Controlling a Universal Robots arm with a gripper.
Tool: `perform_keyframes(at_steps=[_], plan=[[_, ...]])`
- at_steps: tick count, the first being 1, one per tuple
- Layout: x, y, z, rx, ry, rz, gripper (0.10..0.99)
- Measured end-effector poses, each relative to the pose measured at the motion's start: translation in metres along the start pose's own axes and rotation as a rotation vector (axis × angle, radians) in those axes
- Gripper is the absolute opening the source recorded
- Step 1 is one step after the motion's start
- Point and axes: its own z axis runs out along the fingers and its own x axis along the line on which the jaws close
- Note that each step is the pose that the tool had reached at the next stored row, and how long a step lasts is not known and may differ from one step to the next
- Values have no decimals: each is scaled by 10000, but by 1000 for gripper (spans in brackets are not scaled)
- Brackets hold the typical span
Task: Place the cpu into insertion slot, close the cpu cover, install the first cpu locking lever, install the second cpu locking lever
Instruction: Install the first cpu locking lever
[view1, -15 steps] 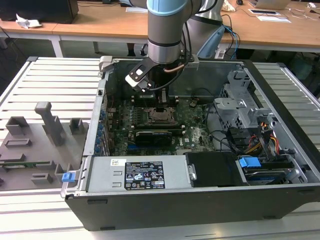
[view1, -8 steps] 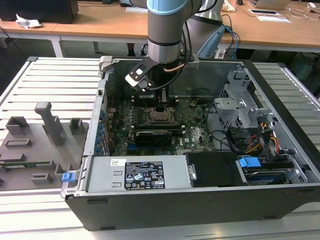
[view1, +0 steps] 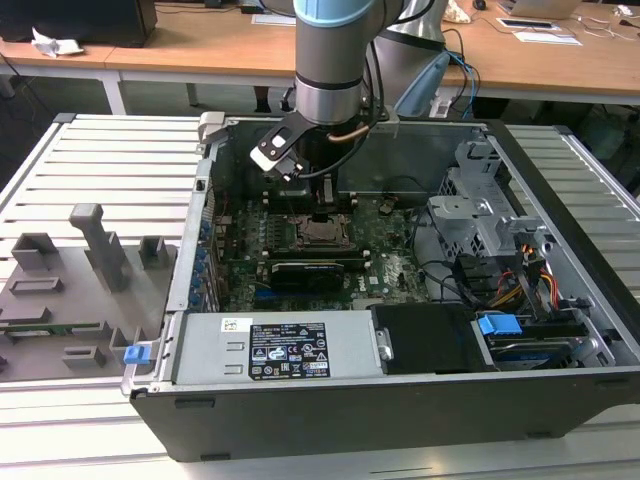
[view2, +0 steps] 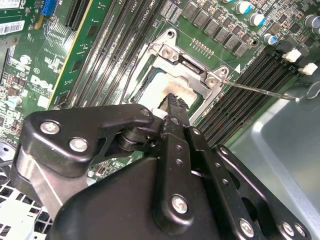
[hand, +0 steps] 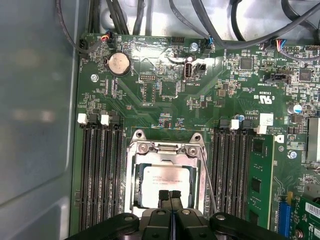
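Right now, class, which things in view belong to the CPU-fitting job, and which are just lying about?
Job in hand: gripper; cpu in its socket; cpu cover; wire locking lever.
Lying about: coin battery; memory slots; power supply; grey fixture tray; blue clip.

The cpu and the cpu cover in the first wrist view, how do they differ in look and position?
The cpu is a solid square plate with a pale top and print on it. The cpu cover is an open metal frame with a large square window. The cpu sits inside that window, while the cpu cover runs around it. Both lie flat and level on the motherboard.
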Motion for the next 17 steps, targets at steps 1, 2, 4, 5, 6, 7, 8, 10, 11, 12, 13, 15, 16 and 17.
perform_keyframes(at_steps=[1, 2, 4, 5, 6, 7, 8, 10, 11, 12, 13, 15, 16, 17], plan=[[0, 0, -3, 0, 1, -1, 106], [0, 0, -5, 0, 1, 0, 106], [0, 1, -14, 1, 0, -1, 106], [0, 0, -18, 1, 0, 0, 106], [0, 1, -19, 0, 1, 0, 106], [0, 1, -23, 0, 1, 0, 106], [0, 1, -27, 0, 0, -1, 106], [0, 1, -36, 2, -2, -1, 106], [0, 1, -46, 0, 0, 0, 106], [0, 2, -55, 1, 0, 0, 106], [0, 2, -66, 1, -1, 0, 106], [1, 2, -84, 1, -1, 0, 106], [1, 3, -93, 1, -1, 0, 106], [1, 3, -102, 1, -3, -1, 106]])
